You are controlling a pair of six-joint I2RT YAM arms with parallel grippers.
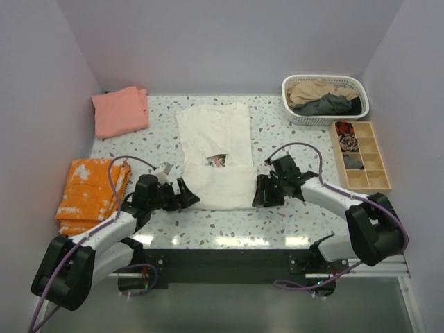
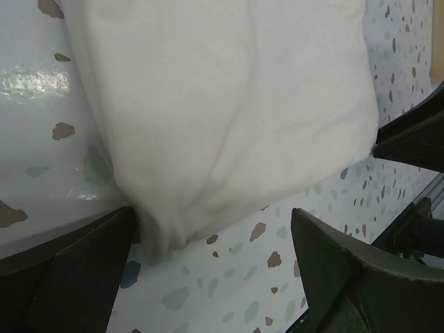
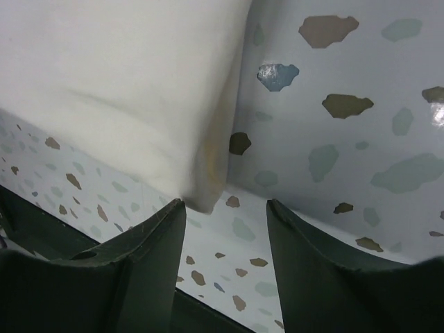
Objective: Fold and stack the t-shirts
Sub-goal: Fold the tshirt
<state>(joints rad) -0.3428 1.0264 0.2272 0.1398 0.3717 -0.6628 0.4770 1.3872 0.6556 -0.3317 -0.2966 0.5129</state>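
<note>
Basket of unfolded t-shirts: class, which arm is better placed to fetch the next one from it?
Right. The basket sits at the far right, on the side of the right gripper; the left gripper lies beyond the cream t-shirt, near the orange stack.

Bright, even light from overhead; shadows soft & short. Glare streaks on table (image 1: 277,223) along near edge in top view, also at left of left wrist view & far right of right wrist view. Shirt (image 1: 215,139) nearly washed out, folds faint. Fingers (image 2: 69,277) in wrist views dark, slightly soft; top view sharp.
</note>
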